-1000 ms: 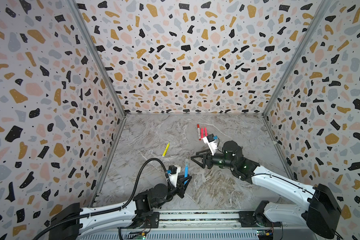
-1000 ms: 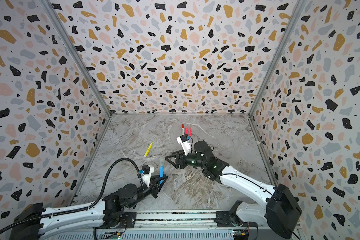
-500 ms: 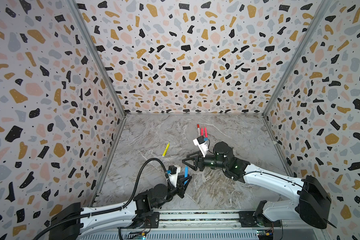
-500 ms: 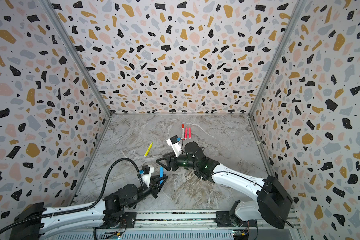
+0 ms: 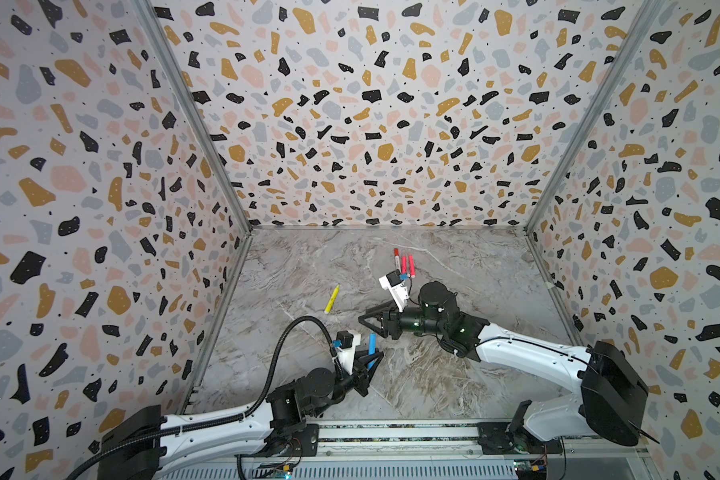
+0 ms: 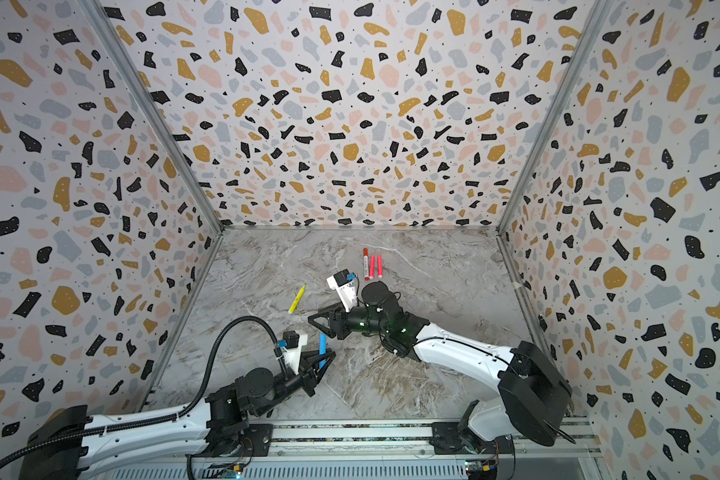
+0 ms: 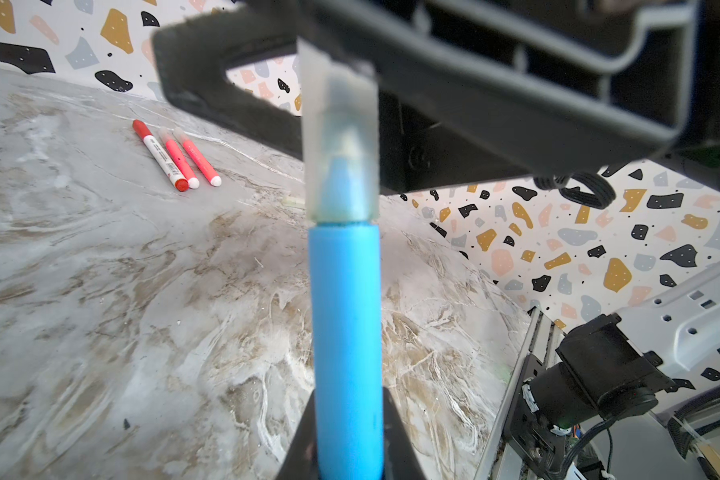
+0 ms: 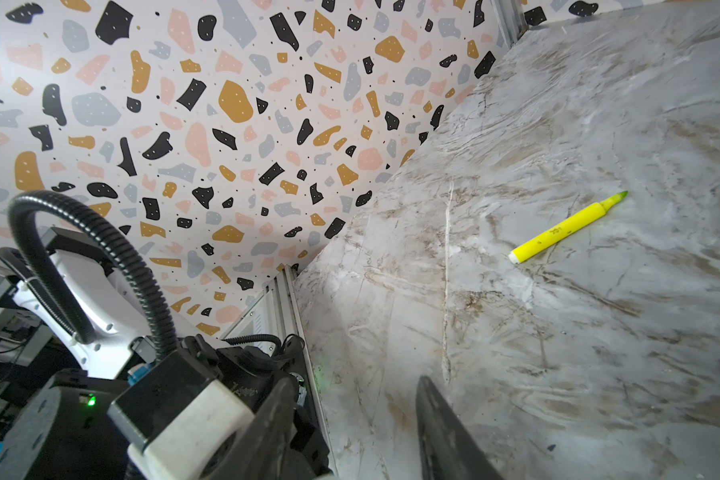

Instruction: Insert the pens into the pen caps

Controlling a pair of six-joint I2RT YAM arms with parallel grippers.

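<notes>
My left gripper [image 5: 371, 357] [image 6: 323, 357] [image 7: 346, 399] is shut on a blue pen [image 5: 372, 345] [image 6: 322, 343] [image 7: 346, 311], held upright near the front middle of the table. In the left wrist view a clear pen cap [image 7: 341, 145] sits over the pen's tip. My right gripper [image 5: 368, 316] [image 6: 319, 313] [image 8: 354, 380] hovers right at the pen's top. Its jaws stand apart with only table showing between them. One of its fingers [image 7: 225, 95] lies behind the cap; whether they touch I cannot tell. A yellow pen [image 5: 332, 299] [image 6: 297, 299] [image 8: 566, 228] lies uncapped further back on the left.
Three pens lie side by side at the back middle: a white-bodied one with red ends [image 5: 397, 259] [image 7: 159, 153] and two pinkish-red ones [image 5: 408, 266] [image 7: 188, 158]. Patterned walls close in the marble table [image 5: 454, 374] on three sides. A metal rail [image 5: 391, 432] runs along the front.
My right gripper has moved left until it is over the blue pen's top, and its jaws have narrowed. The left gripper and blue pen have stayed put.
</notes>
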